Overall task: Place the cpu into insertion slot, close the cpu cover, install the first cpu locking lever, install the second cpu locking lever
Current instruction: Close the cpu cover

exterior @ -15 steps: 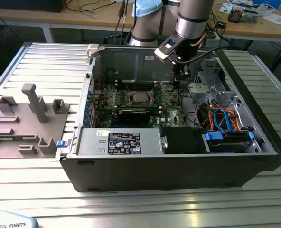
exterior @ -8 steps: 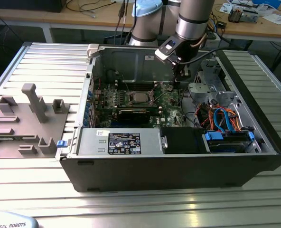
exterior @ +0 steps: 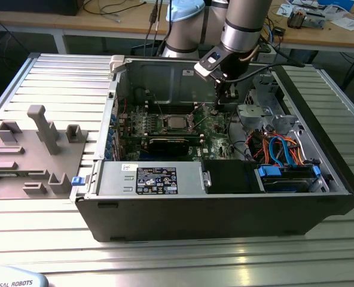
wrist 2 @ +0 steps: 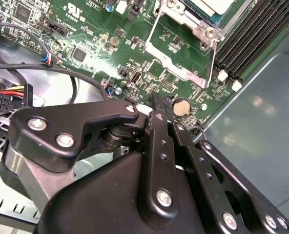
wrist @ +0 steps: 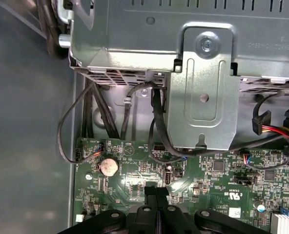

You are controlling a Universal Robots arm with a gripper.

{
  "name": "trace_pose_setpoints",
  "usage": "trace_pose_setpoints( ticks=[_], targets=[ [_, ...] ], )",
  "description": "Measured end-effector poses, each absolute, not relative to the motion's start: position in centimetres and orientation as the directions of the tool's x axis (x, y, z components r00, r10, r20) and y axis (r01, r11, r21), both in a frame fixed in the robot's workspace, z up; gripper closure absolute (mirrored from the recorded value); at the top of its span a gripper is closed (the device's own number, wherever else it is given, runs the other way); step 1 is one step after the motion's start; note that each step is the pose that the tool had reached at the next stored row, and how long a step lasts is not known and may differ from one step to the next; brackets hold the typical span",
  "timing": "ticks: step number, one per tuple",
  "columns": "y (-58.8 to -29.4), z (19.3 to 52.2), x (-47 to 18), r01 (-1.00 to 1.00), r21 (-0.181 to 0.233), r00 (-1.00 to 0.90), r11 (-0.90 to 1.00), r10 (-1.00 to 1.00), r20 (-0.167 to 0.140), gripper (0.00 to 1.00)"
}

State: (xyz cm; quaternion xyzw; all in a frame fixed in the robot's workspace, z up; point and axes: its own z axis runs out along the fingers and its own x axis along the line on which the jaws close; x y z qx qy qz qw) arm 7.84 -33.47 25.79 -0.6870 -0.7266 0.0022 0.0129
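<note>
The cpu [exterior: 176, 124] lies silver side up in the insertion slot [exterior: 165, 124] in the middle of the green motherboard; its corner [wrist 2: 212, 5] also shows in the second wrist view. The cpu cover [wrist 2: 210, 61], a silver frame with a square window, stands swung open beside the slot, with green board visible through it. My gripper [exterior: 217, 107] hangs low over the board on the exterior view's right of the slot, next to a coin battery [wrist 2: 182, 106]. Its black fingers [wrist: 156, 192] are shut together with nothing between them.
Black memory slots [wrist 2: 247, 44] run beside the socket. A metal drive cage [wrist: 203, 83] and loose cables [wrist: 156, 122] sit close ahead of the fingers. The case's power supply [exterior: 156, 179] and drives [exterior: 284, 173] fill the front. A grey fixture plate [exterior: 27, 155] lies outside the case.
</note>
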Motion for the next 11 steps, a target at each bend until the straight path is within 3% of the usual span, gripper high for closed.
trace_pose_setpoints(
  ticks=[11],
  targets=[
    [-33.47,25.59,7.45,0.998,-0.021,-0.056,0.056,0.998,0.016,0.89]
  ],
)
